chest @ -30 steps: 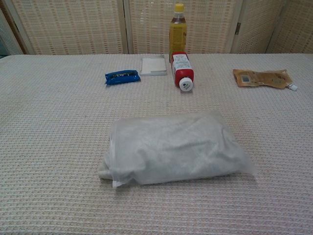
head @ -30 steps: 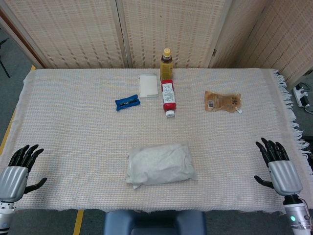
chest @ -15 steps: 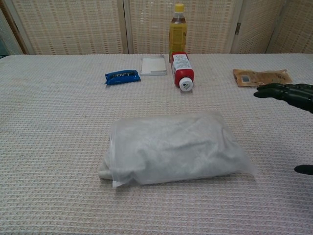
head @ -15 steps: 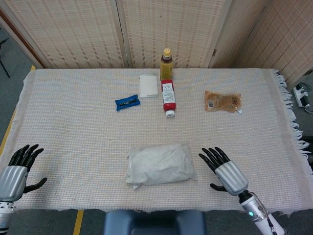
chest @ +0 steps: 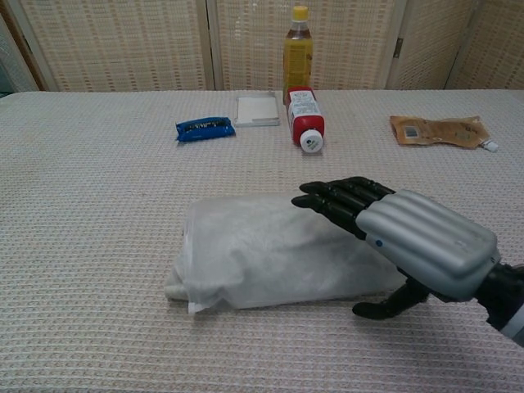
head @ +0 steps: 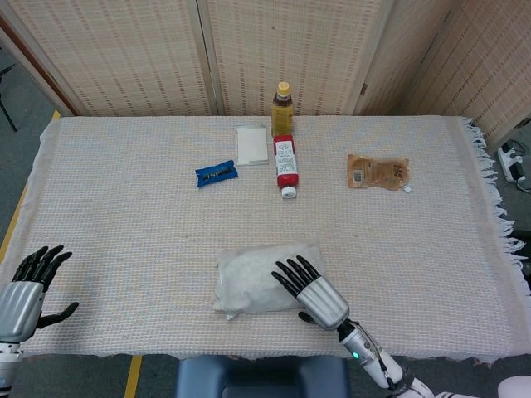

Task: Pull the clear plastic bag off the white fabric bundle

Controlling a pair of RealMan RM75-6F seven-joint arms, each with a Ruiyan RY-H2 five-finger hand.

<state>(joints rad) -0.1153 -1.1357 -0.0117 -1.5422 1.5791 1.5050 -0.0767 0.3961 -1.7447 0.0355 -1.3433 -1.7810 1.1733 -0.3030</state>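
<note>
The bundle [head: 265,278], white crumpled fabric inside a cloudy clear bag [chest: 246,246], lies flat near the front middle of the worktop [head: 124,215]. The bag's loose edge sticks out at its front-left corner. The right hand [head: 309,290], fingers spread, hovers over the bundle's right end. The left hand [head: 29,282], fingers spread and holding nothing, sits at the worktop's front-left edge.

Bare cloth all round clear plastic bag [head: 270,278]; right hand [head: 311,293] covers its right end. Blue packet [head: 216,172], white box [head: 250,144], lying bottle [head: 284,164] close together, brown pouch [head: 377,172] well apart, far side
</note>
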